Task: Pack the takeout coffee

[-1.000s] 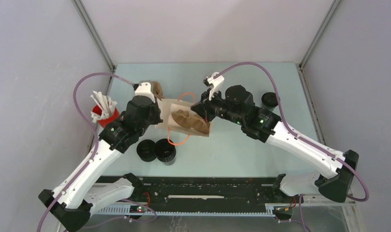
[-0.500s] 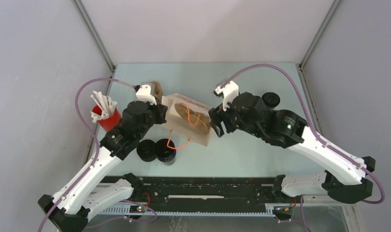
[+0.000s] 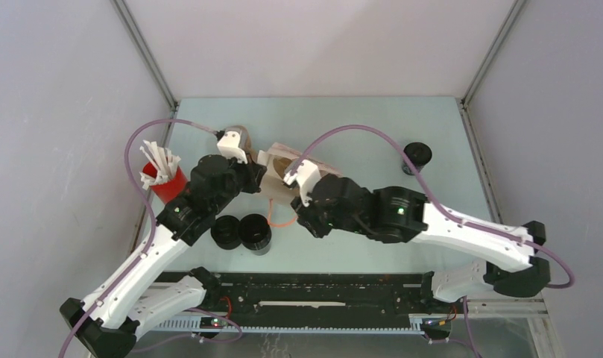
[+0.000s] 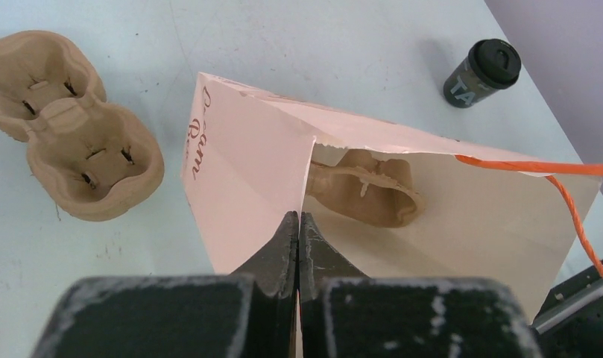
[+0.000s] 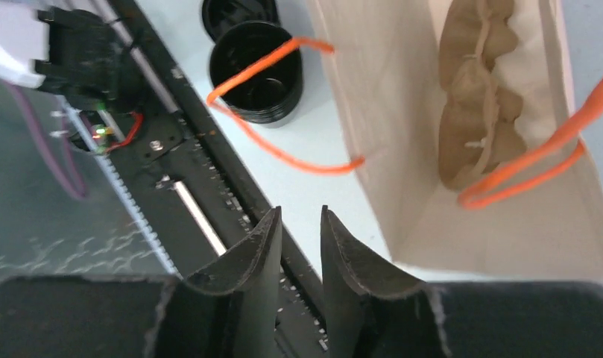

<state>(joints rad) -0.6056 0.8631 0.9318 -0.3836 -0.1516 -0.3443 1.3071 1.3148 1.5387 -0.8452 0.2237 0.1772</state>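
Bag point(image 4: 242, 171): you have it mid-worktop.
Carrier point(image 4: 369, 195): lying inside the bag.
Second carrier point(image 4: 67, 127): on the worktop, just left of the bag.
Cup pair point(image 3: 253, 233): before the bag, side by side.
Lone cup point(image 3: 417, 155): your far right, well apart.
Stick cup point(image 3: 166, 181): far left.

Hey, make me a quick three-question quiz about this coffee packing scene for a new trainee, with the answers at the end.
1. True or false: the left claw is shut on the edge of the paper bag.
2. How many black coffee cups stand outside the bag?
3. What lies inside the bag? A) a pulp cup carrier B) a red cup C) a lidded coffee cup
Key: 1 true; 2 three; 3 A.
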